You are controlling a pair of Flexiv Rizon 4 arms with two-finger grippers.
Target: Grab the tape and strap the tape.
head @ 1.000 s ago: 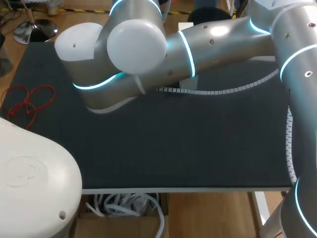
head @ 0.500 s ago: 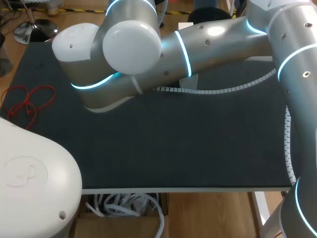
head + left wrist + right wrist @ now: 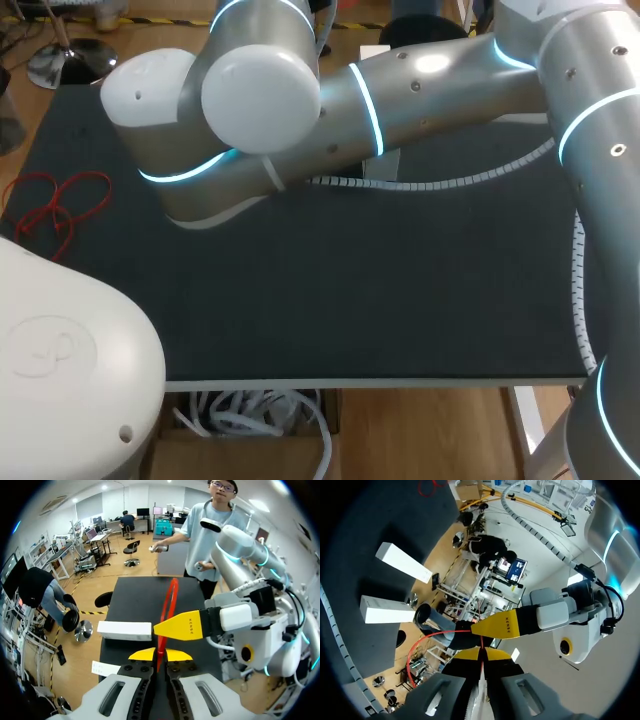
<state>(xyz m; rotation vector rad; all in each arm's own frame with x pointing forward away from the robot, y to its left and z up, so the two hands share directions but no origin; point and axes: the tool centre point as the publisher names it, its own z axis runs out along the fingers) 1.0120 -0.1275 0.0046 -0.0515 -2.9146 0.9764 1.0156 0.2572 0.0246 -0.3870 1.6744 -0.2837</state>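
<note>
- My left hand (image 3: 160, 655) was pressed together on the red tape (image 3: 172, 582), pinching it. The tape's loop stood up just ahead of the fingertips, above the desk (image 3: 132, 597).
- My right hand (image 3: 481, 653) pinched the same tape, close beside the left hand.
- I judged the grab done and the strapping to be the step in hand.
- The next move called for both hands to hold their pinch while working the loop tight, without letting the thin tape slip.

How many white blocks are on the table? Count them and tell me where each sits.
2. Both lie on the black table ahead of the right gripper: one white block nearer it, the other farther out, apart. The right arm may hide more in the head view.
</note>
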